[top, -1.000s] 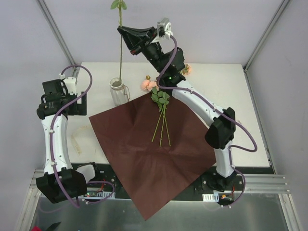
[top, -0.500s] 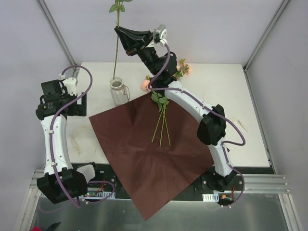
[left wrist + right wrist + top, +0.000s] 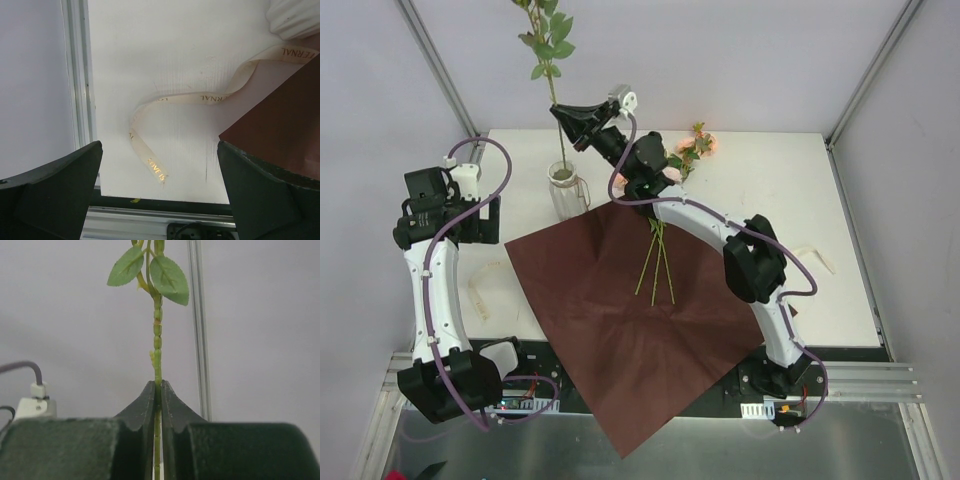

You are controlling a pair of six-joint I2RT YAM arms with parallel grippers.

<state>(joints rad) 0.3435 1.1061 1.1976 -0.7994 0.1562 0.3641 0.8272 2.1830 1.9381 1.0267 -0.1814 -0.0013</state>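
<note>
Right gripper [image 3: 563, 112] clamped on stem [image 3: 560, 150] standing in vase [image 3: 566, 195]; other stems [image 3: 655, 265] lie right of vase. Left gripper [image 3: 160, 190] apart.

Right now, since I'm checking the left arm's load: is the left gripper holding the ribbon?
No: the left gripper stands open, and the ribbon lies loose on the table below it.

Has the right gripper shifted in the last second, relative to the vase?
Yes. In the top view the right gripper, shut on the green stem, has dropped down and left, closer to the glass vase.
</note>
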